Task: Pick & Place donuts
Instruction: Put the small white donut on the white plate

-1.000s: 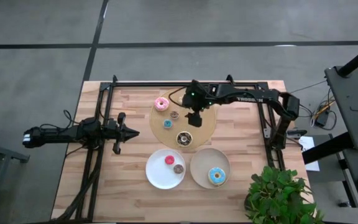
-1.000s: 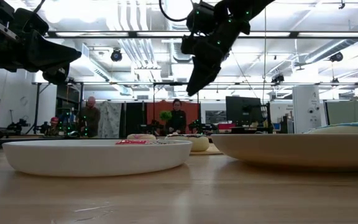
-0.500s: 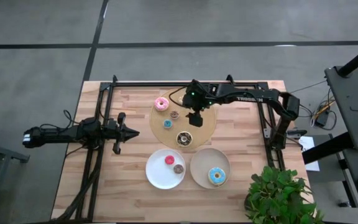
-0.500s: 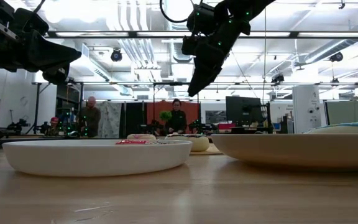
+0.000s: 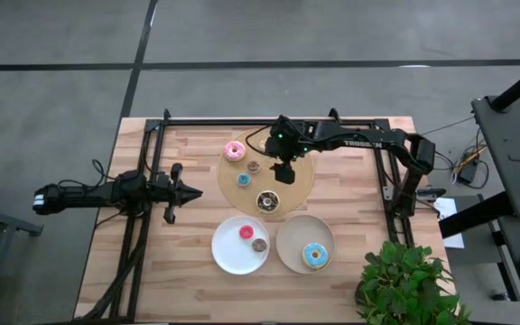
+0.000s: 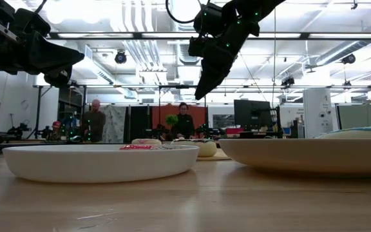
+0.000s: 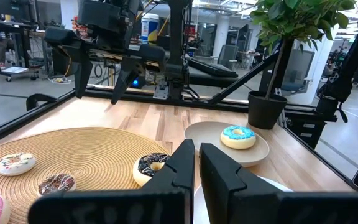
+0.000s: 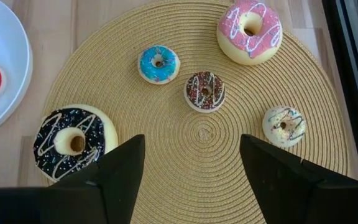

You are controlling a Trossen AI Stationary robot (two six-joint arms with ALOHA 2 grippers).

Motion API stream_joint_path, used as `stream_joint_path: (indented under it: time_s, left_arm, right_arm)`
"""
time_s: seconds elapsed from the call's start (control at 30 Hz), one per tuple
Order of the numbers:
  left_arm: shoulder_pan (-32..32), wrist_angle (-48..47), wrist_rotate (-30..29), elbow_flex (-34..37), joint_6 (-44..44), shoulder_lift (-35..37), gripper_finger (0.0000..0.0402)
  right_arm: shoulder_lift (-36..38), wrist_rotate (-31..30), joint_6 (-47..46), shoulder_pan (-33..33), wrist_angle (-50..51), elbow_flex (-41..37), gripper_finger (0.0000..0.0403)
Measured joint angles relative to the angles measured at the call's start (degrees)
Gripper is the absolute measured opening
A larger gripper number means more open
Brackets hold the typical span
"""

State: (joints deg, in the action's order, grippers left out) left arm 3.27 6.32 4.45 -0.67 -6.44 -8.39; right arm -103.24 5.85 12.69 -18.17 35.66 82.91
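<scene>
On the round woven mat [image 8: 204, 134] lie a pink donut [image 8: 249, 31], a small blue one [image 8: 158, 64], a small brown sprinkled one [image 8: 205, 91], a small pale tan one [image 8: 283, 125] and a dark chocolate one [image 8: 73, 142]. My right gripper [image 5: 283, 171] hangs open above the mat's middle, slanting down, clear of all of them. A red donut [image 5: 246, 232] and a small brown one [image 5: 259, 245] lie on the white plate [image 5: 227, 257]. A light blue donut [image 5: 314, 255] lies on the tan plate [image 5: 289, 236]. My left gripper [image 5: 188, 190] waits shut at the table's left, pointing level.
A black frame [image 5: 269, 120] runs along the table's far edge and down both sides. A potted plant [image 5: 400, 284] stands at the near right corner. Bare wood lies to the left of the plates. People stand in the room behind [image 6: 183, 122].
</scene>
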Motion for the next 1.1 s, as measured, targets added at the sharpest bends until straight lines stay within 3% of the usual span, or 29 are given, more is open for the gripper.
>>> stream_joint_path:
  time_s: [0.7,1.1]
  left_arm:
    - [0.0,0.0,0.0,0.0,0.0,0.0,0.0000]
    - [0.0,0.0,0.0,0.0,0.0,0.0,0.0000]
  right_arm:
    - [-0.2,0.0,2.4,-2.0,-3.7,0.0,0.0264]
    - [-3.7,-2.9,2.4,-4.2,-3.3,4.7,0.0282]
